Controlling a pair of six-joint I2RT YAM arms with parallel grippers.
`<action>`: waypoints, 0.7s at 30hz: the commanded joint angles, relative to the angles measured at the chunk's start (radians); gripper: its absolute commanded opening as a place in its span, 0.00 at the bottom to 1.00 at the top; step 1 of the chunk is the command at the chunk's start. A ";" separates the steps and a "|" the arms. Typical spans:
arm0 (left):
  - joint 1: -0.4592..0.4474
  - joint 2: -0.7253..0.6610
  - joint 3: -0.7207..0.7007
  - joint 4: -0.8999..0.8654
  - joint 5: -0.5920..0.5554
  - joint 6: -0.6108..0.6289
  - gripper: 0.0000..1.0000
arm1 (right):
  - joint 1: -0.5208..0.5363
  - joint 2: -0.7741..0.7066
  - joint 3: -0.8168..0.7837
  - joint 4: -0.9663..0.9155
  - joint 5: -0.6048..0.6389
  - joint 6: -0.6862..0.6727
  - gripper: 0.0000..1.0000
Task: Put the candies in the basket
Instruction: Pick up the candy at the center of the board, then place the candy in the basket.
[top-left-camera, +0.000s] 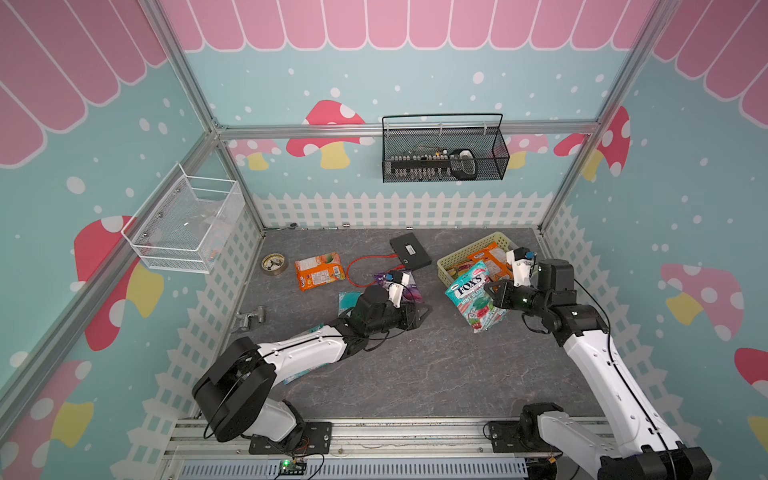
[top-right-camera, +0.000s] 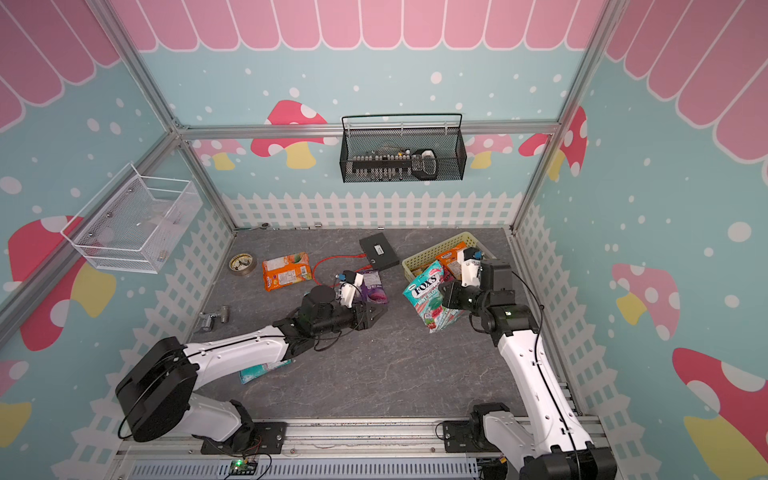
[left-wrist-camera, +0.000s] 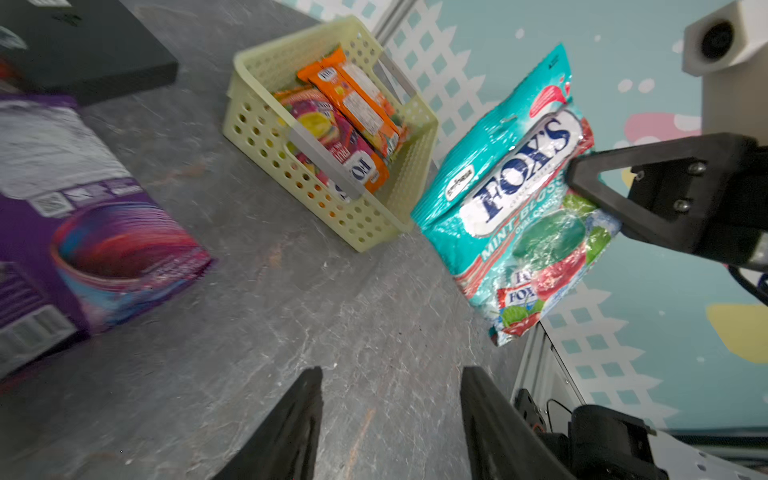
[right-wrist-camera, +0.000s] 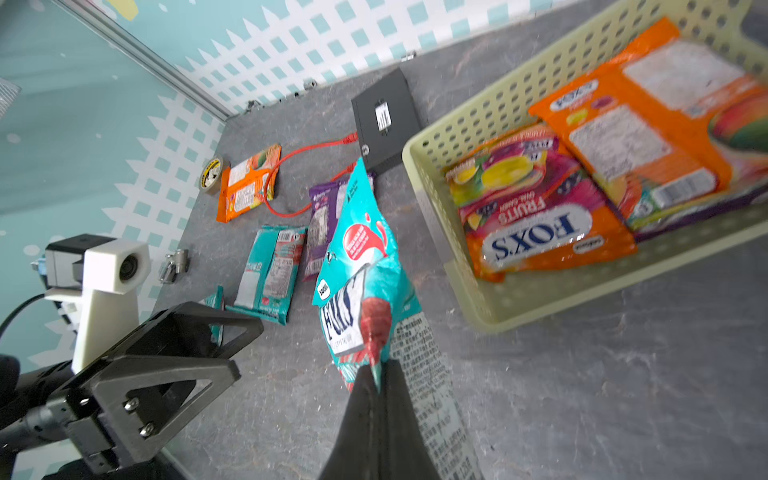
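The right gripper is pinched tight on one side of a teal bag of mint candy (it says FOX'S in big blue letters); the bag hangs up off the table; in both top views it is at about 6 o'clock from the basket, right at the near rim and not inside.

The basket sits at about 1 o'clock on the table, close to the back right corner; an orange bag and a fruit bag lie in it, the orange one partly on top.

The left gripper has its two jaws apart with nothing between them; it is high over bare table near the middle.

From that gripper, a purple bag lies just beside it at 11 o'clock; a flat teal bag lies at 9 o'clock, partly hidden by the arm in the top views; a second orange bag lies farther off at 10 o'clock; a last teal bag peeks out under the left arm at 7 o'clock.

A black box with a red cable sits at 12 o'clock; a tape roll is far out at 10 o'clock.
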 joint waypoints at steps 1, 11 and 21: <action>0.027 -0.079 -0.021 -0.146 -0.092 0.094 0.61 | 0.001 0.085 0.062 0.062 0.070 -0.071 0.00; 0.050 -0.267 -0.062 -0.237 -0.153 0.124 0.64 | -0.042 0.392 0.306 0.154 0.192 -0.195 0.00; 0.055 -0.312 -0.099 -0.236 -0.200 0.099 0.65 | -0.072 0.665 0.397 0.195 0.046 -0.268 0.00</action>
